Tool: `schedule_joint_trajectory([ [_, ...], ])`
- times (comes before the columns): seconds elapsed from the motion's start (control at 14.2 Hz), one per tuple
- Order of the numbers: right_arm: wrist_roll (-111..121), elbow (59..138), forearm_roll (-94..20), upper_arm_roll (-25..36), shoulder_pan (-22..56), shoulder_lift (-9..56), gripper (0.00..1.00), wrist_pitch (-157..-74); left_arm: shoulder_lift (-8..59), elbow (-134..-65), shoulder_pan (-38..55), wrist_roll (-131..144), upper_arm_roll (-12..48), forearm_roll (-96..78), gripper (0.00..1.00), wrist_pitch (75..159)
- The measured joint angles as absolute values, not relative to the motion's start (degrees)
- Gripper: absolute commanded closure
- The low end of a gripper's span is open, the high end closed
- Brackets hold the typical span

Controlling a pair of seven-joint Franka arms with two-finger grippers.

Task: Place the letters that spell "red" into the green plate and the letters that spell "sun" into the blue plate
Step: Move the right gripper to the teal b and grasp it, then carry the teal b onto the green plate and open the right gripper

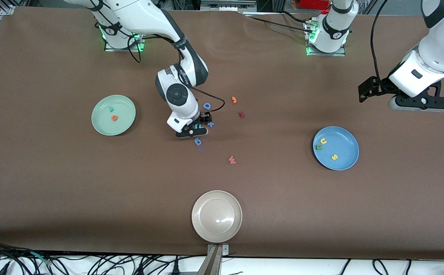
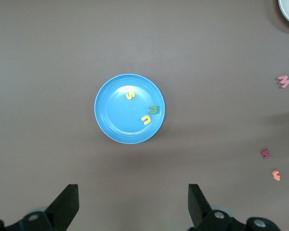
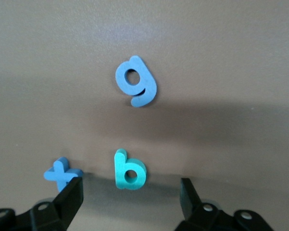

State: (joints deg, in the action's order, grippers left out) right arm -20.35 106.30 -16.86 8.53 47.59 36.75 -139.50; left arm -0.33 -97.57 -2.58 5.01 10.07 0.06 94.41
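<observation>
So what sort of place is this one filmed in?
Likely a robotics lab bench: two arms bolted to a brown-covered table, loose cables along its edge, foam letters and plates laid out as a test.

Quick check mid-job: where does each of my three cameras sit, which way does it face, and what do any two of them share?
Front view: high across the table, facing both arm bases; shows both arms, round pale green plate, round beige plate.
Left wrist view: on the waiting left arm, looking down at the round blue plate; open left gripper shows.
Right wrist view: down over the small teal foam "b" letter; open right gripper straddles it.
Shared: front and left wrist views both show the blue plate.
</observation>
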Motion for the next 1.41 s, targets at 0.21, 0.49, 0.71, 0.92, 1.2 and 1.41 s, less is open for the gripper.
schedule_joint_trajectory([
  [0.21, -20.4, 106.3, -16.8, 8.8, 47.7, 36.9, 0.55, -139.6, 0.0, -96.9, -2.6, 5.0, 10.1, 0.1, 0.00, 94.4],
  [0.49, -20.4, 106.0, -16.8, 8.8, 47.9, 36.7, 0.87, -139.6, 1.5, -94.7, -2.6, 5.0, 10.1, 0.1, 0.00, 94.4],
  [0.71, -20.4, 106.0, -16.8, 8.9, 47.9, 36.4, 0.91, -139.6, 2.1, -94.4, -2.6, 5.0, 10.1, 0.1, 0.00, 94.4],
  [0.92, -20.4, 106.0, -16.8, 8.9, 47.9, 36.4, 0.91, -139.6, 2.5, -94.3, -2.6, 5.0, 10.1, 0.1, 0.00, 94.4],
  [1.2, -20.2, 105.2, -16.8, 13.0, 48.0, 34.5, 0.91, -133.3, 2.6, -94.1, -2.5, 5.0, 10.1, 0.1, 0.00, 94.4],
  [1.41, -19.0, 104.8, -16.8, 18.7, 48.0, 29.0, 0.91, -122.2, 2.6, -94.1, -2.5, 5.0, 10.1, 0.1, 0.00, 94.4],
])
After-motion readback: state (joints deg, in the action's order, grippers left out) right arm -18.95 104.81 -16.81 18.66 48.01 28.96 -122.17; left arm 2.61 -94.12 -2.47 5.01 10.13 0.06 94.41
